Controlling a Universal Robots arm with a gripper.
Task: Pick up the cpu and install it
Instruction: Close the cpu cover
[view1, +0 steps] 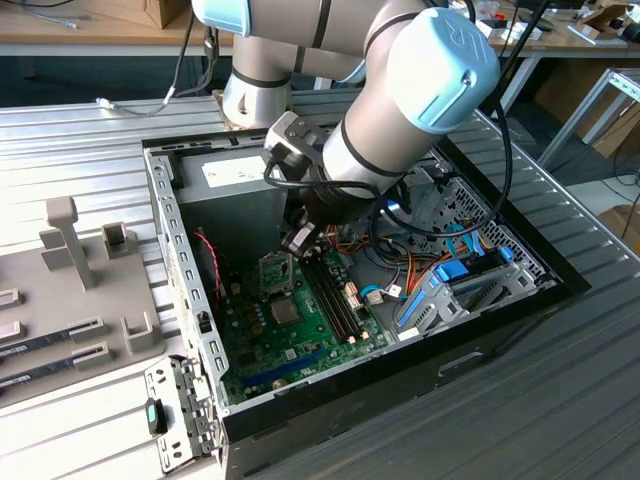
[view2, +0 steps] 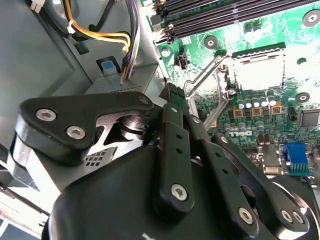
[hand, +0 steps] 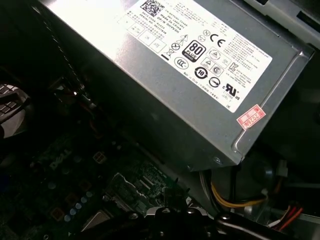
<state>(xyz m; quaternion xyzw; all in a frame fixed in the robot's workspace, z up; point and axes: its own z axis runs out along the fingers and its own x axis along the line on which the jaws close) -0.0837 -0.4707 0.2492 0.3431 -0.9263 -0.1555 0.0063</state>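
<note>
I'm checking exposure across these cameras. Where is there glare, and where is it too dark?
In the first wrist view, glare washes out the bare metal beside the power supply's label while the motherboard sits in deep shadow; in the second wrist view the CPU socket is overexposed; the exterior view is evenly lit.

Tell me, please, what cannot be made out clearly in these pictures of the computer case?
1. Second wrist view: glare whitens the socket; whether the cpu lies in it cannot be told.
2. First wrist view: the motherboard beside the power supply is lost in shadow.
3. Exterior view: the arm covers the far part of the case.
</note>
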